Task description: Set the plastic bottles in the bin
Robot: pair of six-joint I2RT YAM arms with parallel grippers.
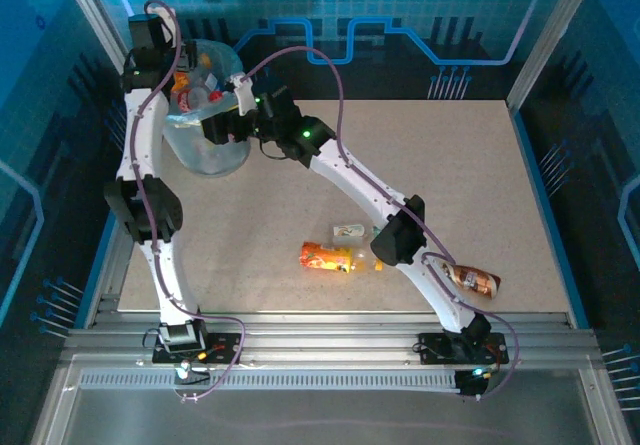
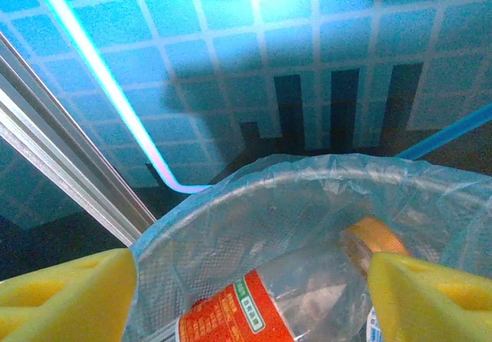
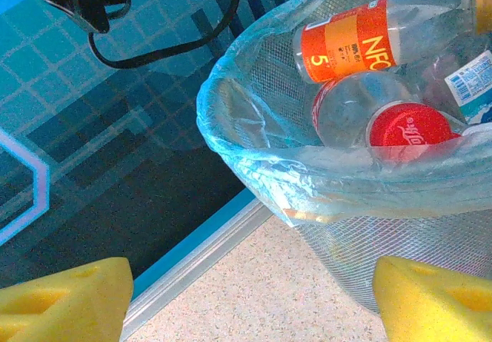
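Observation:
The bin, pale blue with a clear bag liner, stands at the table's far left. My left gripper hangs over its mouth. In the left wrist view that gripper is open, and a clear bottle with an orange-red label lies below the gap inside the bin's rim. My right gripper is open and empty beside the bin's wall, high over the tabletop. Several bottles lie in the bin. An orange bottle, a small pale one and a brown one lie on the table.
The right arm stretches diagonally across the table from its base to the bin. A metal frame rail runs along the table's left edge right beside the bin. Frame posts stand at the back corners.

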